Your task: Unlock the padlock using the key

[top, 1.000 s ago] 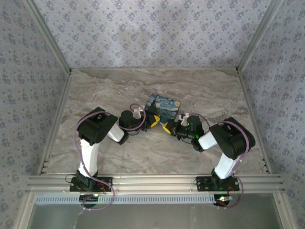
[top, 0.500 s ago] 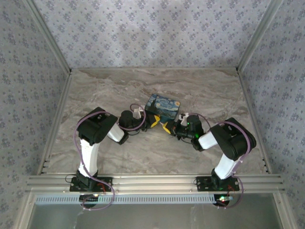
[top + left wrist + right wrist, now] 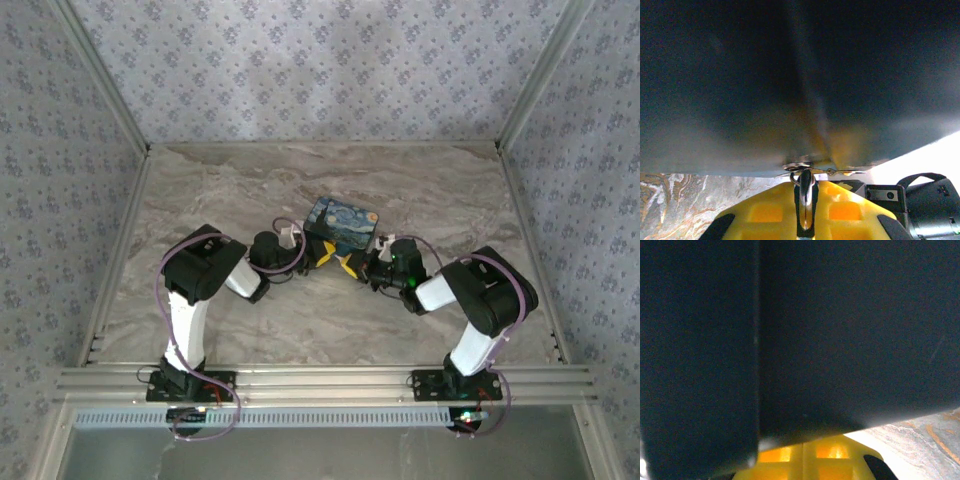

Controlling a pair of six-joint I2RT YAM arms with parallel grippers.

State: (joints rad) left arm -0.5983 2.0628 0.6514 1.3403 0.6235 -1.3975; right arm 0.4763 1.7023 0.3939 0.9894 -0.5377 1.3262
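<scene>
- This is a robot test cell in a lab, not a lived-in room: a left arm (image 3: 195, 290) and a right arm (image 3: 480, 300) are bolted to an aluminium rail (image 3: 320, 378) at the near edge.
- Aluminium posts (image 3: 100, 72) frame the corners of a boxed-in bay.
- Its walls (image 3: 300, 70) are flat panels printed with a flowered wallpaper pattern.
- The surface (image 3: 200, 190) is a marble-look sheet, and purple cables (image 3: 157, 290) loop along the arms.

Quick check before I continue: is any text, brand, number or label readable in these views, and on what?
No text is readable.
On the box: a painted night-sky picture, any lettering too small to tell.
On the small metal piece in the left gripper: no stamp legible, blurred.
On the right gripper: plain yellow, unmarked.
</scene>
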